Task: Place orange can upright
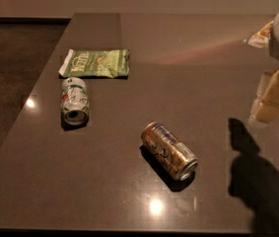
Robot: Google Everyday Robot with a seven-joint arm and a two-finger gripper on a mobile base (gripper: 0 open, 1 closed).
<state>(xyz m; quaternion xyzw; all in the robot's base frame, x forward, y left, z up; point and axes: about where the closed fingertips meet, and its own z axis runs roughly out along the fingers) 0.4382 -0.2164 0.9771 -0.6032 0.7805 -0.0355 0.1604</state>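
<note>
Figure. A dark table (pixel 203 58) seen from above its near edge, with three things on it and the gripper (pixel 266 110) at the 3 o'clock edge of the view.

We see the orange can (pixel 169 151) lying on its side a little toward 5 o'clock from the middle of the table. Its long axis runs from 10 o'clock to 4 o'clock, and the silver end at 4 o'clock faces us. Nothing touches it.

Toward 10 o'clock from it, and well apart, a green-and-white can (pixel 75 101) also lies on its side, with its long axis running from 12 to 6 o'clock and its end at 6 o'clock turned toward us. Just beside that can, at its 12 o'clock, a green snack bag (pixel 95 63) lies flat. We cannot tell whether the two touch.

The gripper hangs above the table at about 2 o'clock from the orange can, well apart from it, and carries nothing. It is spread wide open, though its pale parts overlap from this angle. A dark shadow of the arm (pixel 257 181) falls on the table toward 4 o'clock, at 3 o'clock from the orange can. A darker floor (pixel 11 58) lies past the table's 9 o'clock edge.
</note>
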